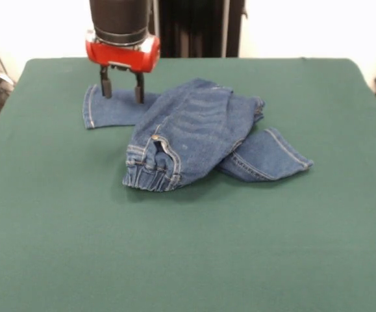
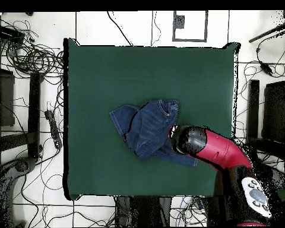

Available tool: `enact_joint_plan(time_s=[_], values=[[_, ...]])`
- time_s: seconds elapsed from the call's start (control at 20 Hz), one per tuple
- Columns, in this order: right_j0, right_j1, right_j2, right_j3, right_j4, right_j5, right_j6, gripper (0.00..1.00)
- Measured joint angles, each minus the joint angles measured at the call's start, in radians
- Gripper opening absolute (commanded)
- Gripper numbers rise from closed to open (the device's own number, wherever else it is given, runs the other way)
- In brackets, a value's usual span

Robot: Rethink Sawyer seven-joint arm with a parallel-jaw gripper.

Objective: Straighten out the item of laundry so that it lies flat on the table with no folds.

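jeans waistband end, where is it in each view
Front view: the elasticated waistband faces the camera, at the near left of the jeans.
Overhead view: waistband at the heap's top right.
Shared landmark: the gripper over the flat leg at the heap's opposite side.

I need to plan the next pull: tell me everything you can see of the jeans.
The jeans are small, blue denim with tan stitching, bunched near the middle of the green table. The elasticated waistband faces the camera, folded over; one leg runs left, flat, under the open gripper, the other pokes out right.
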Motion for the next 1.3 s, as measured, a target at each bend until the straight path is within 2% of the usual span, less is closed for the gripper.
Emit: enact_joint_plan(time_s=[0.65,1.3], values=[[0.005,-0.002,0.051,-0.104,-0.001,0.044,0.000,1.00],[0.004,0.001,0.055,-0.127,-0.004,0.044,0.000,1.00]])
